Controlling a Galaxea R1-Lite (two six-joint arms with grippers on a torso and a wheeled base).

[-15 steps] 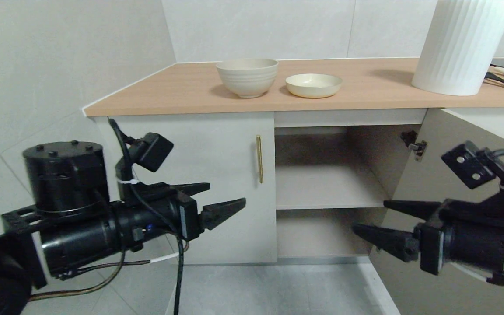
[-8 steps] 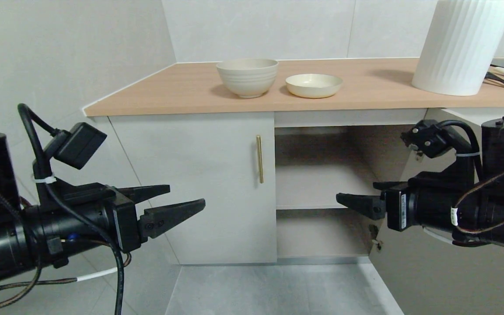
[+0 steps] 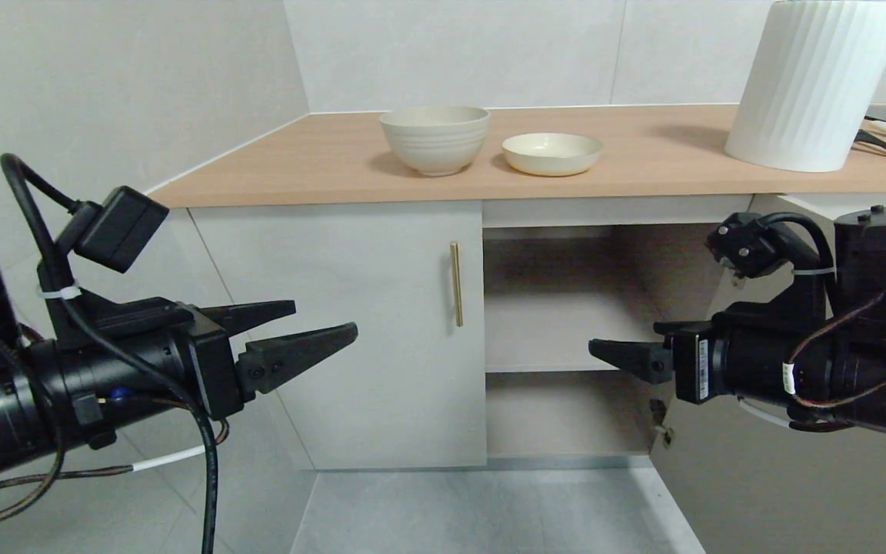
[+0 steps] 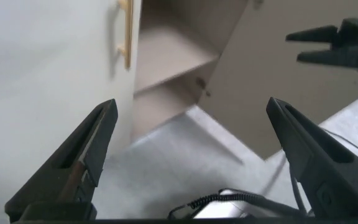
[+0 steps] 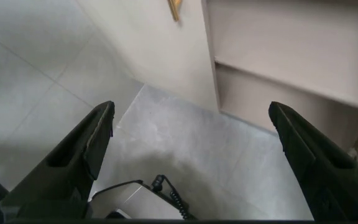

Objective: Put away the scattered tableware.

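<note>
**Tableware on counter, not yet collected**

Item one: deep ribbed bowl, upright near the front edge of the counter, above the shut door.
Item two: shallow dish, just beside the bowl on its right, apart from it, above the open compartment.

Left gripper: spread wide, holding nothing, low in front of the shut door, well below the counter's front edge.
Right gripper: also spread wide and empty, level with the middle shelf of the open compartment.

Handling, as judged from this layout:
- Raise one arm above the counter's front edge before reaching in.
- Take the bowl by its rim, one finger inside and one outside.
- Lift straight up, then draw back over the front edge and keep it level.
- Lower it below the counter and slide it flat onto the shelf.
- Mind the open door on the right and the counter's underside.
- Expect a poorer hold on the dish's low rim, so pinch it at a flatter angle.
- Keep clear of the tall white container toward the counter's right end.
</note>
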